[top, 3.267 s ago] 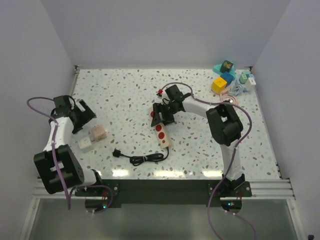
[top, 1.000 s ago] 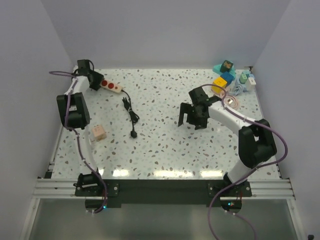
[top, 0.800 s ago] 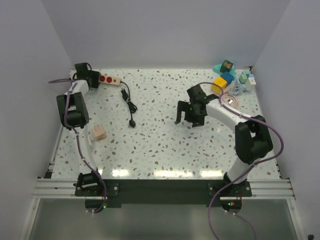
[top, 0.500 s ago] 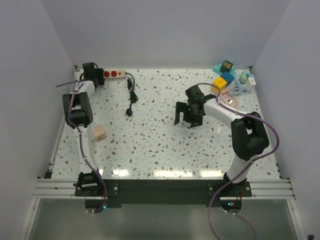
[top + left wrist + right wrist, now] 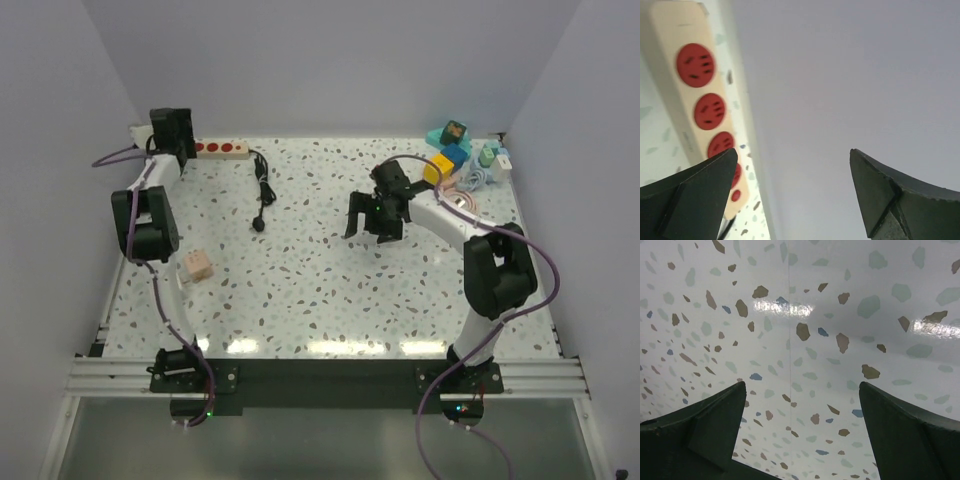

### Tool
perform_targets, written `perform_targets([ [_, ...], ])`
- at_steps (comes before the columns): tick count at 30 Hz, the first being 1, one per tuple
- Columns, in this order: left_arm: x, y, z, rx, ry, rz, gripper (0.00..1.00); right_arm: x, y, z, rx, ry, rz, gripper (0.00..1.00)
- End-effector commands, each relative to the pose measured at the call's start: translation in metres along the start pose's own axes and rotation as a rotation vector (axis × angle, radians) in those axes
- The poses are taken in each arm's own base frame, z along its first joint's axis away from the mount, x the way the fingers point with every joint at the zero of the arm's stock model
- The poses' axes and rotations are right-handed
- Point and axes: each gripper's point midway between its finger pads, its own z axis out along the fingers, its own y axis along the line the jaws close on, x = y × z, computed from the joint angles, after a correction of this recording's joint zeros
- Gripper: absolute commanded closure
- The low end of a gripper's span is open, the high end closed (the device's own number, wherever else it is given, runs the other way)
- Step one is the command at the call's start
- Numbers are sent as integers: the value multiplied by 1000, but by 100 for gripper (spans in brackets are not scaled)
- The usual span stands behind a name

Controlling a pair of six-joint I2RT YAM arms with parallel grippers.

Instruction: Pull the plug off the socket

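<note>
Lying loose, one plug (image 5: 259, 226), one four-outlet socket (image 5: 222, 149), left tool (image 5: 792, 155) and right tool (image 5: 802, 385) both spread, empty.

My socket (image 5: 222, 149), a cream-white strip with round red outlets, lies flat along the surface's (image 5: 320, 290) far edge. The small black plug (image 5: 259, 225) lies free nearer me, its thin cord (image 5: 264, 190) trailing back to the strip's right end.
</note>
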Motion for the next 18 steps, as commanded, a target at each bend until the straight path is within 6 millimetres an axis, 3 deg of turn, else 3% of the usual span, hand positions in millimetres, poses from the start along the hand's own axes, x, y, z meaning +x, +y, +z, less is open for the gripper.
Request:
perform_targets([
  [1, -9, -77, -40, 212, 10, 68, 0, -28, 6, -17, -19, -84, -17, 1],
  [3, 0, -94, -54, 264, 47, 135, 0, -41, 1, -30, -17, -141, 20, 1],
  [4, 14, -106, -69, 305, 94, 225, 0, -47, -7, -33, 13, -171, 35, 1],
  [6, 34, -111, -86, 322, 172, 317, 0, -61, -21, -44, 58, -221, 79, 1],
  [7, 55, -118, -106, 365, 243, 402, 0, -65, -32, -47, 101, -232, 111, 1],
  [9, 82, -98, -123, 348, 339, 485, 5, -80, -53, -53, 158, -264, 185, 1],
  [10, 111, -97, -148, 399, 429, 564, 7, -85, -61, -55, 176, -272, 211, 1],
  [12, 132, -63, -161, 373, 518, 637, 21, -107, -79, -62, 209, -337, 271, 1],
  [13, 167, -52, -189, 410, 614, 715, 26, -116, -85, -64, 221, -360, 285, 1],
  [14, 180, -23, -196, 375, 677, 743, 39, -133, -90, -73, 226, -399, 306, 1],
  [16, 206, 8, -221, 368, 796, 806, 52, -147, -101, -69, 252, -407, 325, 1],
  [17, 211, 30, -228, 320, 842, 822, 64, -161, -106, -80, 266, -431, 346, 1],
  [18, 216, 60, -233, 266, 880, 836, 70, -167, -114, -83, 298, -449, 363, 1],
])
